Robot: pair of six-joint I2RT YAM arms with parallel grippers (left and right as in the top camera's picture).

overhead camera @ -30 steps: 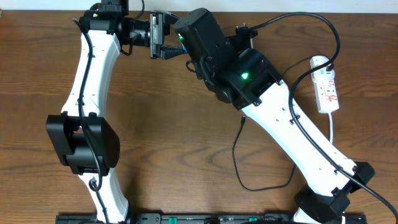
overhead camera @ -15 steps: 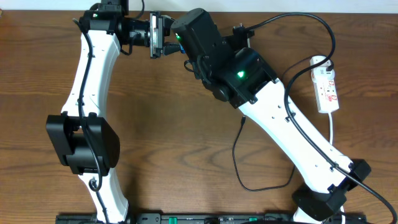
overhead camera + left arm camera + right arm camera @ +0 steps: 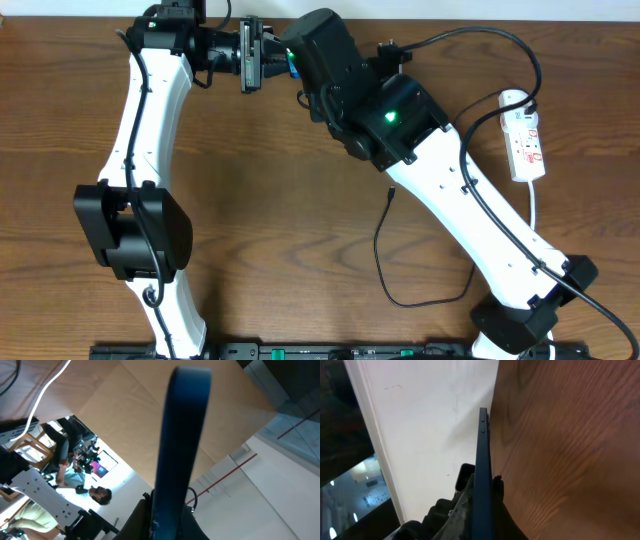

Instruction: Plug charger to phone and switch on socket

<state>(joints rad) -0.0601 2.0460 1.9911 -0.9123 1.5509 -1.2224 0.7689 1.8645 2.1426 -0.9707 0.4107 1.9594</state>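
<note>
Stretched to the tabletop's (image 3: 260, 200) far edge, left tool (image 3: 167, 520) and right tool (image 3: 481, 501) both clench the phone (image 3: 482, 445). The socket's (image 3: 525, 140) lettering is unreadable.

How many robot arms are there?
2. The left arm runs up the picture's left side; the right arm reaches in from the bottom right corner. Both meet at the phone near the top.

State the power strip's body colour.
White; the power strip shows best in the overhead view.
</note>
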